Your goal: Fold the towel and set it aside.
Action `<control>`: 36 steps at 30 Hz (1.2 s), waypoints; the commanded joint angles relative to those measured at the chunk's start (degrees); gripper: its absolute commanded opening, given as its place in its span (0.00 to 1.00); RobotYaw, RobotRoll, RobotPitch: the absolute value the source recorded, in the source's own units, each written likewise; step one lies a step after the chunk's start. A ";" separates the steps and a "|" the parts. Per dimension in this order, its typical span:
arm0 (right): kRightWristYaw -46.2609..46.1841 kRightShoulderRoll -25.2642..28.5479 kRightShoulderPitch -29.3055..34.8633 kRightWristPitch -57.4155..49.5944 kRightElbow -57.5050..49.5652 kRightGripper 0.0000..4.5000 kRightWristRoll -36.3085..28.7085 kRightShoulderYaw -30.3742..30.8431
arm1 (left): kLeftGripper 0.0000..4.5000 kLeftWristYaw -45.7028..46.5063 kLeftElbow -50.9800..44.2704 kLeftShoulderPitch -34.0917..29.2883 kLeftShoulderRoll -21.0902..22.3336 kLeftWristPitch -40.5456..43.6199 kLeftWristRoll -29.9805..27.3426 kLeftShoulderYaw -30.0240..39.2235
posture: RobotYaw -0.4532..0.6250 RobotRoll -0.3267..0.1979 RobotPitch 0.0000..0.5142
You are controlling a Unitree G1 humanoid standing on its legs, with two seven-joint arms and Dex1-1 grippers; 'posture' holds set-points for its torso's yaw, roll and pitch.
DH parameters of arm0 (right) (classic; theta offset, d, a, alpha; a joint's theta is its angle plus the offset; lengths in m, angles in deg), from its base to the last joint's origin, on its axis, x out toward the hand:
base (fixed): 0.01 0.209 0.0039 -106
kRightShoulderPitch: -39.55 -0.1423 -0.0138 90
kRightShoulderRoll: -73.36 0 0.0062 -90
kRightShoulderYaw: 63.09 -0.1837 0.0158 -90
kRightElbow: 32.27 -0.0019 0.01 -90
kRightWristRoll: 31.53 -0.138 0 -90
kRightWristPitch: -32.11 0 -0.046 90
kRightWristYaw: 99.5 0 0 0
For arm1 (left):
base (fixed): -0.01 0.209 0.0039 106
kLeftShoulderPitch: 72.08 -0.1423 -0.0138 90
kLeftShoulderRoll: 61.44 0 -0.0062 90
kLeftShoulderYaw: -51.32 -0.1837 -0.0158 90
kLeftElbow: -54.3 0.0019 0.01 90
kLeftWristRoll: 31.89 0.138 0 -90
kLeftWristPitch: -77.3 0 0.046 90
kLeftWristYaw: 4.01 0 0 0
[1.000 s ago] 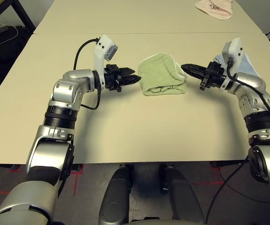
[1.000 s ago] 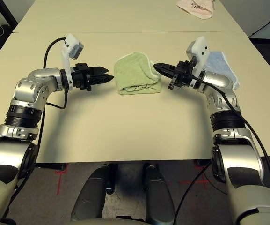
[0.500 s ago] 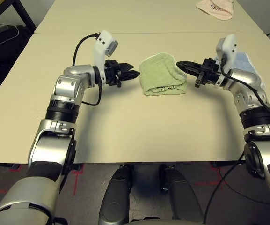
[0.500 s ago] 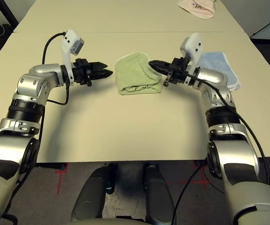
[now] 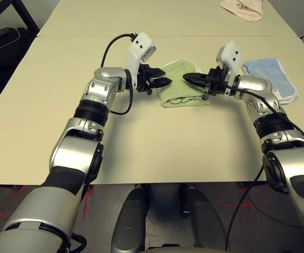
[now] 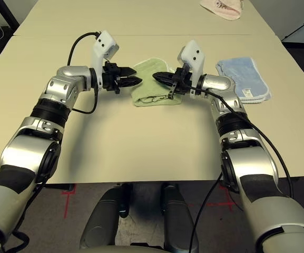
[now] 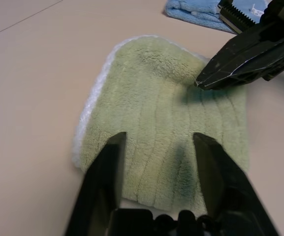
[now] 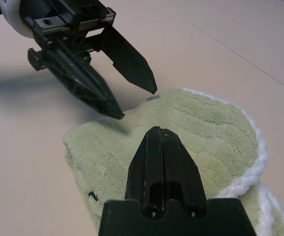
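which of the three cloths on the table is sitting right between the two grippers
The light green towel, folded near the table's middle, with the left gripper and right gripper over it. The light blue towel lies off to the right; the pink cloth at the far edge.

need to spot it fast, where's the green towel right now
The towel lies folded mid-table in the head views, between the left gripper and right gripper, with the blue towel to its right.

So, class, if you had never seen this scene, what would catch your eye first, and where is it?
First, the folded light green towel at the middle of the tan table, with the two grippers meeting over it from either side. The left gripper stands open at its left edge; the right gripper is shut above its top. Next, a light blue folded towel lies to the right, and a pink cloth at the far edge.
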 commanded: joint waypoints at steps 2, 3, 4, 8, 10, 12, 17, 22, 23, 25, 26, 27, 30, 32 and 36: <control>0.48 1.01 0.22 0.28 0.18 0.00 -0.18 -0.63 | 0.97 -1.94 -3.98 -1.42 0.51 2.59 -1.11 0.90 | 0.56 0.62 0.40; 0.51 1.08 0.29 0.28 0.12 0.00 -0.21 -0.63 | 0.99 -2.02 -4.42 -1.57 0.62 2.81 -1.07 0.98 | 0.56 0.62 0.40; 0.54 1.12 0.33 0.29 0.07 0.00 -0.23 -0.62 | 0.99 -1.99 -4.71 -1.66 0.71 2.95 -0.91 0.97 | 0.56 0.62 0.40; 0.61 1.17 0.36 0.21 -0.04 0.00 -0.42 -0.69 | 0.99 -2.18 -5.47 -1.93 0.84 3.44 -0.61 1.03 | 0.56 0.62 0.39; 0.66 1.19 0.40 0.17 -0.15 0.00 -0.47 -0.69 | 0.99 -2.36 -5.63 -1.98 0.84 3.41 -0.56 1.02 | 0.56 0.62 0.39; 0.71 1.23 0.50 0.13 -0.33 0.00 -0.55 -0.69 | 0.99 -2.81 -5.71 -2.04 0.77 3.29 -0.81 1.19 | 0.56 0.62 0.39; 0.79 1.41 0.84 -0.06 -0.84 0.00 -0.73 -0.71 | 0.99 -3.03 -5.78 -2.09 0.99 3.71 -1.35 2.14 | 0.55 0.62 0.38; 0.75 1.51 0.92 -0.12 -0.90 0.00 -0.80 -0.70 | 0.99 -3.11 -5.20 -1.76 0.91 3.49 -1.04 2.45 | 0.55 0.62 0.38; 0.75 1.51 0.94 -0.14 -0.93 0.00 -0.82 -0.70 | 0.99 -3.15 -5.11 -1.70 0.90 3.48 -1.01 2.45 | 0.55 0.62 0.38; 0.75 1.52 0.94 -0.17 -0.94 0.00 -0.86 -0.70 | 0.99 -2.94 -4.88 -1.56 0.82 3.40 -0.98 2.55 | 0.55 0.62 0.39; 0.75 1.53 0.99 -0.20 -1.01 0.00 -0.89 -0.71 | 0.99 -2.86 -4.90 -1.55 0.78 3.44 -1.00 2.59 | 0.55 0.62 0.39; 0.75 1.55 1.00 -0.21 -1.00 0.00 -0.89 -0.70 | 0.99 -2.82 -4.88 -1.51 0.74 3.45 -1.00 2.60 | 0.55 0.62 0.39; 0.78 1.58 1.13 -0.31 -1.12 0.00 -0.96 -0.71 | 0.99 -1.61 -4.68 -1.41 0.39 2.68 -0.55 2.64 | 0.55 0.62 0.39; 0.77 1.59 1.19 -0.35 -1.18 0.00 -0.98 -0.70 | 0.99 -1.52 -4.87 -1.58 0.32 2.56 -0.52 2.55 | 0.55 0.62 0.39; 0.76 1.68 1.33 -0.48 -1.53 0.00 -1.09 -0.78 | 0.99 -2.17 -7.06 -2.42 0.40 3.80 -1.69 3.02 | 0.55 0.62 0.39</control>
